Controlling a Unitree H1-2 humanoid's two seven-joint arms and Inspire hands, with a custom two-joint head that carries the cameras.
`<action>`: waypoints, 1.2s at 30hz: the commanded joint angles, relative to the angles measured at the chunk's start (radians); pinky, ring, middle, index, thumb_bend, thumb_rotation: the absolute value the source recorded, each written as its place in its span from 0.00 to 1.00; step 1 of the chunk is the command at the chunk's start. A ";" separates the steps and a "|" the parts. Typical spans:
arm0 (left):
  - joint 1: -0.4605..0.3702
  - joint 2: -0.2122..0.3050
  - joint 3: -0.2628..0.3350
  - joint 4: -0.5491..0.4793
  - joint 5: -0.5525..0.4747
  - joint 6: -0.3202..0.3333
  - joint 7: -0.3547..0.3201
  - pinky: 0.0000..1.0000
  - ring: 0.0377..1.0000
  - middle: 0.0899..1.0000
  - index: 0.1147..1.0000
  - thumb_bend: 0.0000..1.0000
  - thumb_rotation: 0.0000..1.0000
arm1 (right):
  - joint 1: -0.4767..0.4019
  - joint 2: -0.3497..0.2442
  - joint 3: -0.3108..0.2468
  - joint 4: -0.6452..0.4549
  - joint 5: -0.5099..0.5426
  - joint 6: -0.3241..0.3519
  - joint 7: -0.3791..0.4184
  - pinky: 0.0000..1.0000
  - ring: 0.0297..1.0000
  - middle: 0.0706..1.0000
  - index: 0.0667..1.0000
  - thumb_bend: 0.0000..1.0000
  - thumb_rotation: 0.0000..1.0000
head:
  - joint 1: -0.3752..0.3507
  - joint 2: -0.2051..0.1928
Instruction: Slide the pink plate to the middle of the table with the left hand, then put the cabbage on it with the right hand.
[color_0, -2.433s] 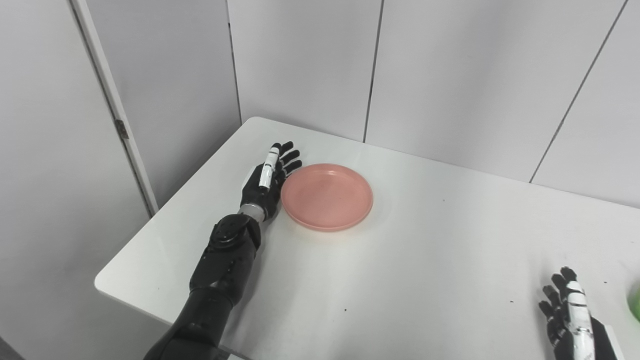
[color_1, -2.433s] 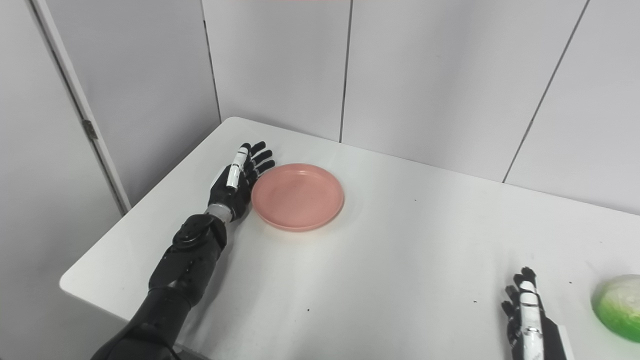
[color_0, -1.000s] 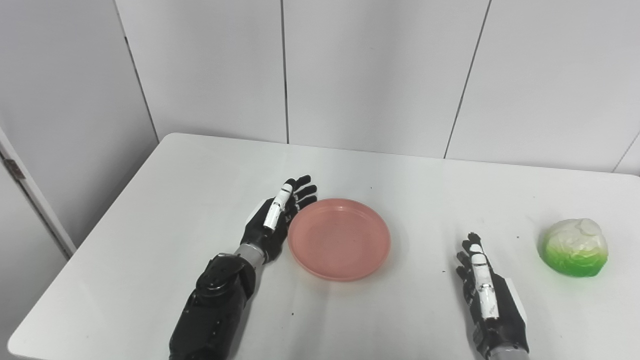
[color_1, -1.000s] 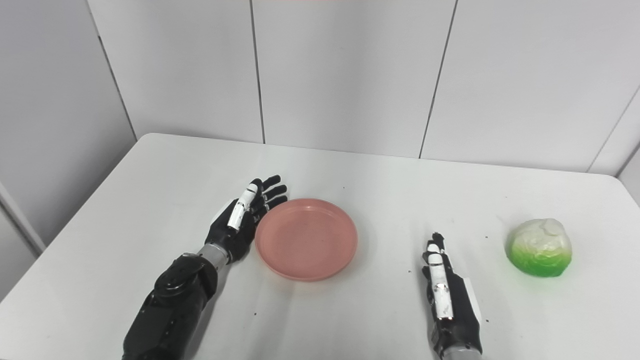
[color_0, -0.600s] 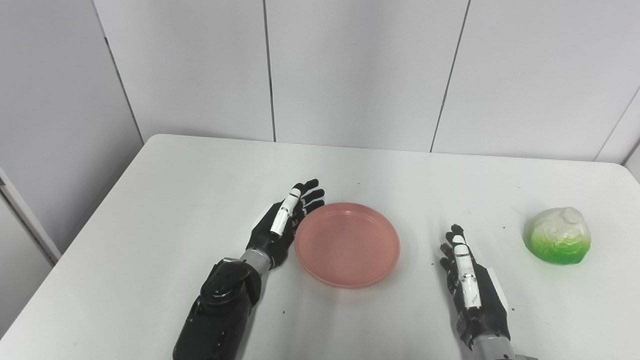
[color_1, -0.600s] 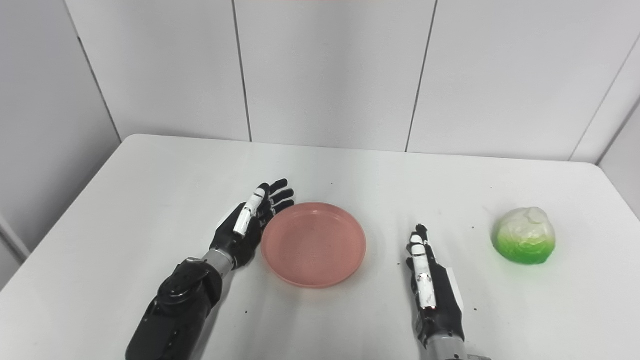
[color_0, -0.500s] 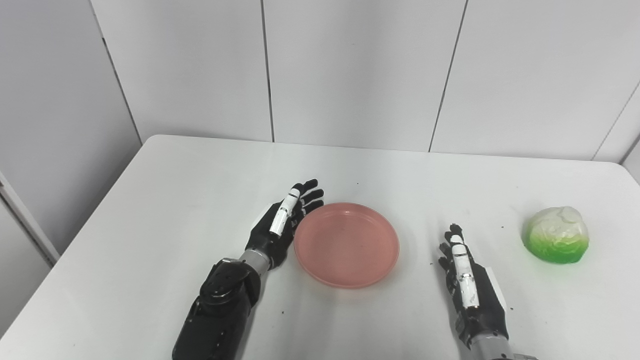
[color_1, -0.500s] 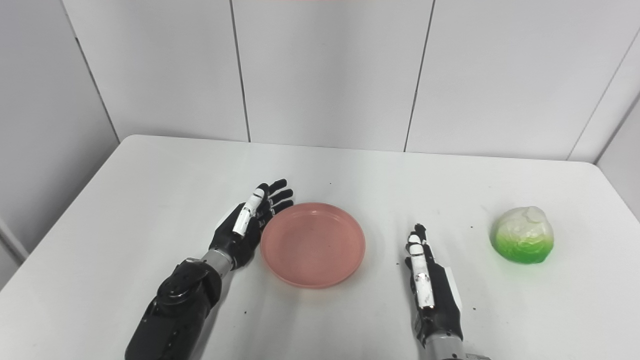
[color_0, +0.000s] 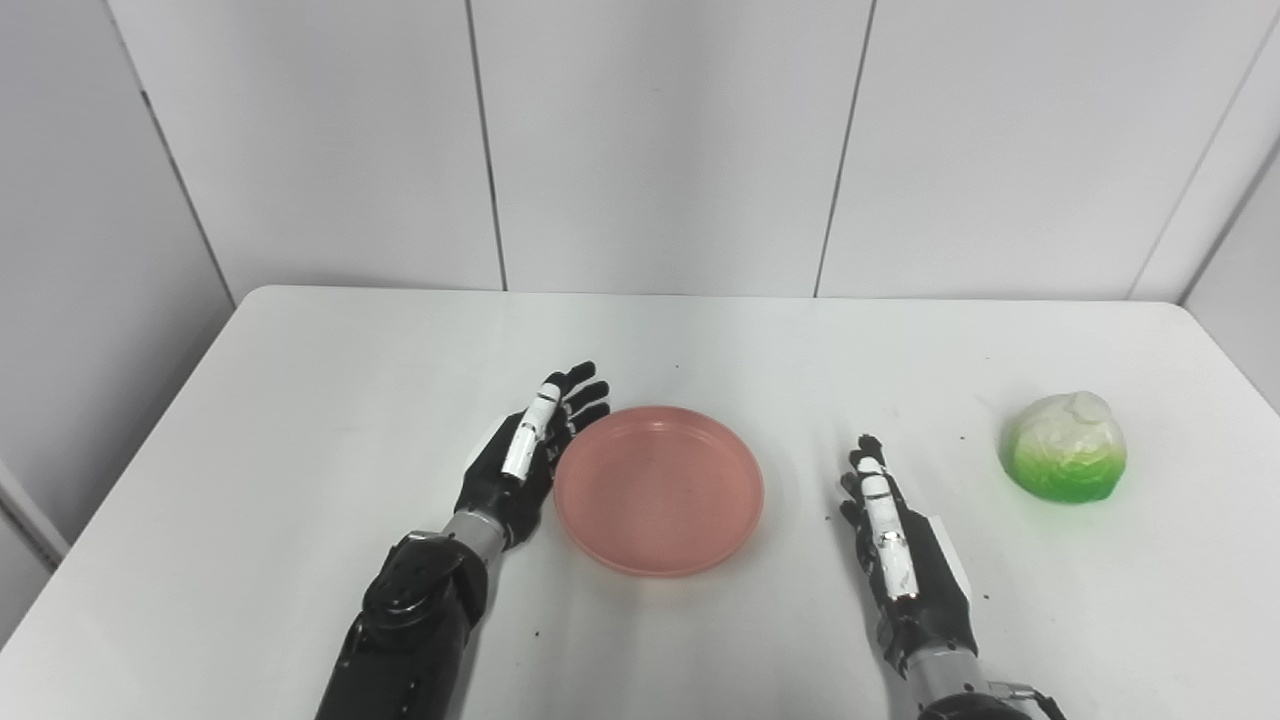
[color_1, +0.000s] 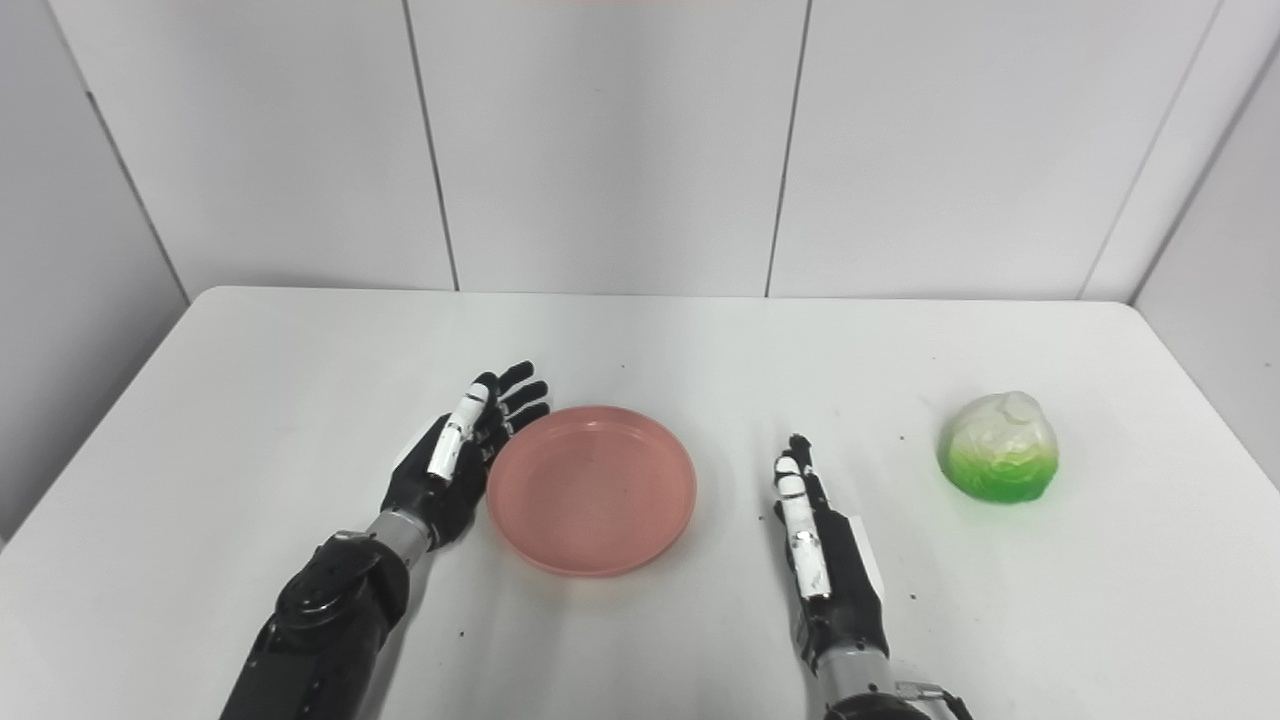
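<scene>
Your left hand stands on edge on the white table, palm turned toward the pink plate, fingers straight and fanned a little apart, holding nothing. Its palm side is pressed against, or just beside, the plate's left rim; actual contact cannot be confirmed from either eye view. The plate lies flat near the middle of the table, a little toward the near edge, and it is empty. Your right hand stands on edge to the right of the plate, clearly apart from its rim, fingers extended and close together, pointing away from you, with nothing in its grasp. The cabbage, white on top and green below, rests on the table further right and slightly beyond the right hand, well apart from the plate and from both hands. A few small dark specks dot the tabletop around the plate and the right hand.
</scene>
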 joint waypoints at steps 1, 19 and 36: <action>-0.007 0.002 0.002 0.011 0.005 -0.005 -0.012 0.93 0.91 0.90 0.88 0.42 1.00 | -0.038 0.007 -0.006 -0.002 -0.013 -0.072 -0.013 0.97 0.97 0.98 0.99 0.21 1.00 | 0.000 -0.002; -0.006 0.046 0.071 0.103 -0.030 -0.084 -0.065 0.93 0.92 0.91 0.90 0.41 1.00 | -0.182 -0.072 0.012 0.009 -0.274 -0.210 -0.094 0.91 0.93 0.93 0.93 0.38 1.00 | -0.230 -0.060; -0.051 0.110 0.125 0.285 -0.091 -0.188 -0.184 0.93 0.91 0.91 0.90 0.42 1.00 | -0.309 -0.238 -0.073 -0.034 -0.591 -0.261 -0.258 0.78 0.84 0.88 0.90 0.73 0.78 | -0.373 -0.076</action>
